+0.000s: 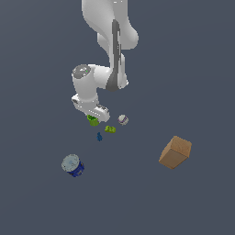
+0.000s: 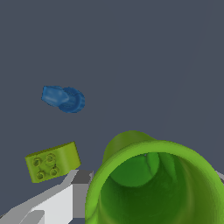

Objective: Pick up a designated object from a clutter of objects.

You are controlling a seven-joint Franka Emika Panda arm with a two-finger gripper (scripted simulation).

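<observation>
The small bright green cup point(image 1: 93, 120) sits right under my gripper point(image 1: 95, 117), near the middle of the exterior view. In the wrist view the cup point(image 2: 153, 188) fills the near part of the picture, its hollow top facing the camera. My gripper point(image 2: 151, 197) is around it. One grey-white finger point(image 2: 65, 199) lies against one side of the cup wall, and a sliver of the other finger point(image 2: 221, 175) shows at the opposite side. The jaws look closed on the cup. I cannot tell whether the cup is off the floor.
A tiny yellow-green lumpy piece point(image 1: 110, 129) point(image 2: 52, 162) and a tiny blue figure point(image 1: 99, 137) point(image 2: 64, 99) lie close beside the cup. A white-and-purple ball point(image 1: 123, 120) is just to the exterior view's right. A blue can with grey lid point(image 1: 73, 165) and a tan box point(image 1: 175, 152) stand farther off.
</observation>
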